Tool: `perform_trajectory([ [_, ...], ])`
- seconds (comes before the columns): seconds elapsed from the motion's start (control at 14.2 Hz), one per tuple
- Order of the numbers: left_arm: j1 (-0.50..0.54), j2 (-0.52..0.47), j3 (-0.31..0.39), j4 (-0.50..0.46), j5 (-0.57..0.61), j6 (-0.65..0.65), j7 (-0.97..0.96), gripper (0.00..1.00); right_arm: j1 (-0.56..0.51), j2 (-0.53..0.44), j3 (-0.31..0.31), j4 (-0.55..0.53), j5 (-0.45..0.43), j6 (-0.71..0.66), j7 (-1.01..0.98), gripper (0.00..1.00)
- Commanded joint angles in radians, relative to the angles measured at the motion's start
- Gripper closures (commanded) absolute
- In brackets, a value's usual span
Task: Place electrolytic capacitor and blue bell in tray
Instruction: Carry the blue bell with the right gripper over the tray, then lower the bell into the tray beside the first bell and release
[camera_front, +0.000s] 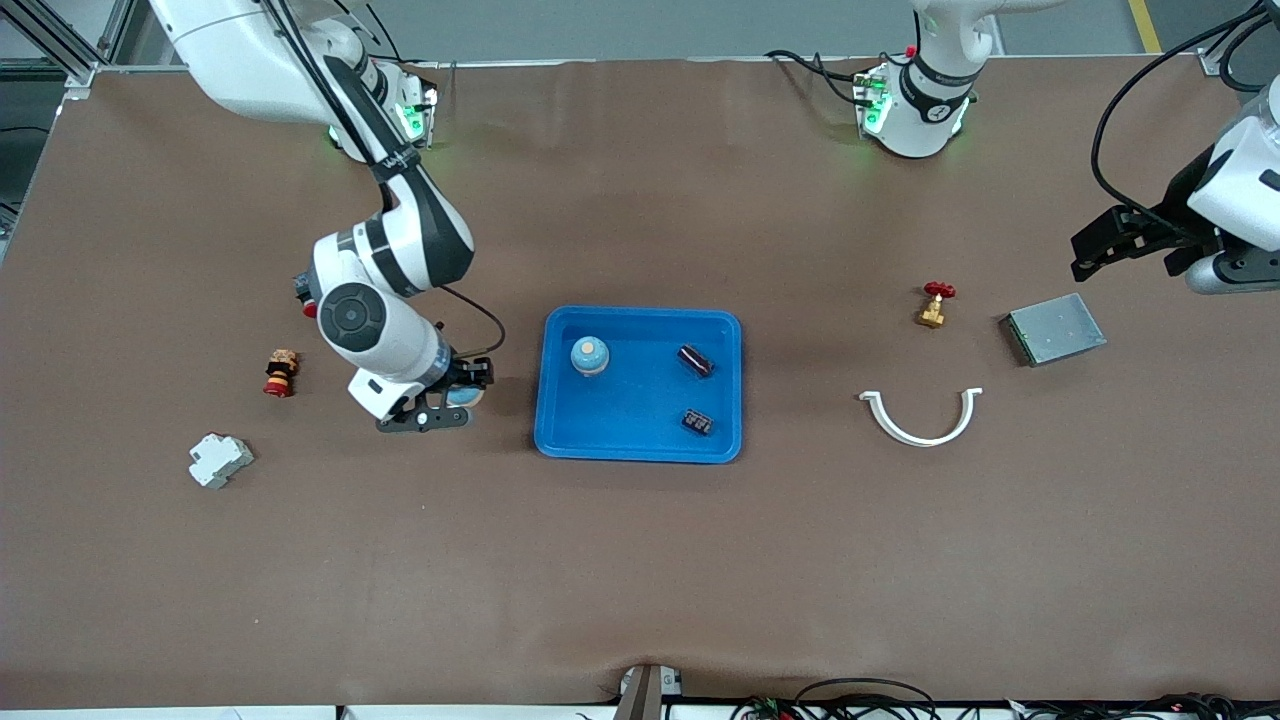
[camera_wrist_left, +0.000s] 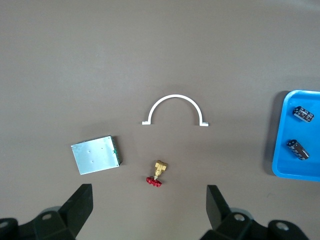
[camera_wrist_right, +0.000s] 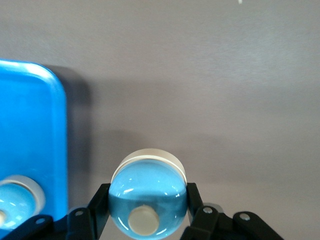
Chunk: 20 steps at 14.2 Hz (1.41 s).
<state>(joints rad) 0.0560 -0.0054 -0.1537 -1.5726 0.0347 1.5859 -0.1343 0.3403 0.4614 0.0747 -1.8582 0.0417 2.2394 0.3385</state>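
The blue tray (camera_front: 640, 447) already holds one blue bell (camera_front: 589, 355) and two capacitors (camera_front: 696, 361). Beside its edge toward the right arm's end, the right gripper (camera_front: 452, 402) clamps a second bell (camera_wrist_right: 148, 202); next it must carry this over the rim. The left gripper (camera_wrist_left: 150, 207) waits open near the grey box (camera_front: 1054, 329).

Brown table (camera_front: 640, 560) carries blue tray (camera_front: 560, 440), grey box (camera_front: 1055, 329), white arc (camera_front: 921, 420), valve (camera_front: 935, 304), white block (camera_front: 219, 460), red stack (camera_front: 281, 372).

Brown desk (camera_front: 640, 560). Bright blue tray (camera_front: 640, 445); light blue bell (camera_front: 589, 355) with beige button, two black capacitors (camera_front: 696, 360). Black right pincer (camera_wrist_right: 145, 220) clamps light blue bell (camera_wrist_right: 147, 200). Red-handled brass valve (camera_front: 936, 305), grey box (camera_front: 1054, 329), white arc (camera_front: 922, 420).
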Motion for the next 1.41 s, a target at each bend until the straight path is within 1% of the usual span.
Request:
perform_trajectory([
  [0.0,0.004,0.008,0.000,0.023,-0.021,-0.021,0.002,0.00,0.066,0.086,-0.009,0.108,0.014,-0.009,0.130,1.00],
  [0.42,0.005,0.008,0.002,0.023,-0.021,-0.021,0.004,0.00,0.173,0.210,-0.009,0.272,0.014,-0.009,0.359,1.00],
  [0.64,0.005,0.008,0.000,0.023,-0.021,-0.021,0.002,0.00,0.198,0.243,-0.009,0.301,0.009,-0.006,0.408,1.00],
  [0.78,0.005,0.008,0.002,0.023,-0.021,-0.021,0.002,0.00,0.218,0.270,-0.009,0.339,0.007,-0.009,0.438,1.00],
  [0.99,0.005,0.008,0.000,0.023,-0.021,-0.021,0.002,0.00,0.226,0.309,-0.009,0.382,0.007,-0.007,0.447,1.00],
  [1.34,0.005,0.008,0.000,0.023,-0.021,-0.021,0.002,0.00,0.233,0.336,-0.010,0.395,0.006,-0.004,0.451,1.00],
])
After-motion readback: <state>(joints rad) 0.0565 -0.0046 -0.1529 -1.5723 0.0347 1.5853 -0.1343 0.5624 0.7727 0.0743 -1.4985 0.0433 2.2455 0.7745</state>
